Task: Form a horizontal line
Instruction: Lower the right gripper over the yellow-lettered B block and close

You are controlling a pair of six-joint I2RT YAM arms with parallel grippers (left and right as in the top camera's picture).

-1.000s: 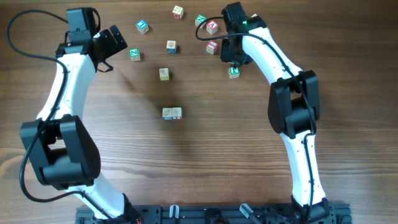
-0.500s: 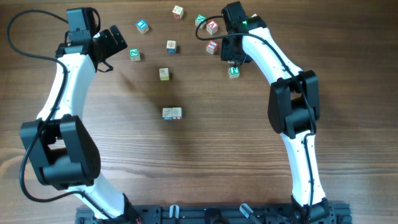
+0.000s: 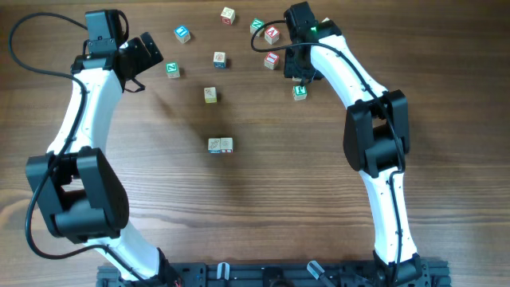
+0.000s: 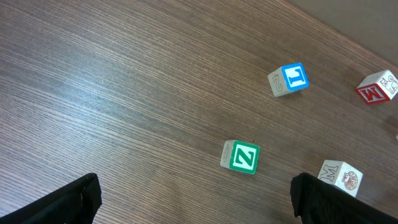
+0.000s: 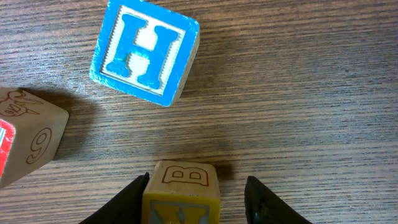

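Note:
The horizontal line (image 3: pixel 220 144) is a short row of two pale cubes touching side by side at mid-table. A single pale cube (image 3: pixel 209 94) lies behind it. My right gripper (image 3: pixel 298 74) is low over the table at the back right. In the right wrist view its fingers (image 5: pixel 196 199) straddle a yellow-faced cube marked B (image 5: pixel 181 190). The left finger touches the cube and the right finger stands apart from it, so the gripper is open. That cube is hidden under the wrist in the overhead view. My left gripper (image 3: pixel 147 57) (image 4: pixel 199 211) is open and empty at the back left.
Loose cubes lie across the back: a green Z cube (image 3: pixel 173 70) (image 4: pixel 241 156), a blue cube (image 3: pixel 182 33) (image 4: pixel 290 79), red-marked cubes (image 3: pixel 272 35) (image 3: pixel 272 60) and a green cube (image 3: pixel 300 92). A blue H cube (image 5: pixel 144 53) lies just beyond my right fingers.

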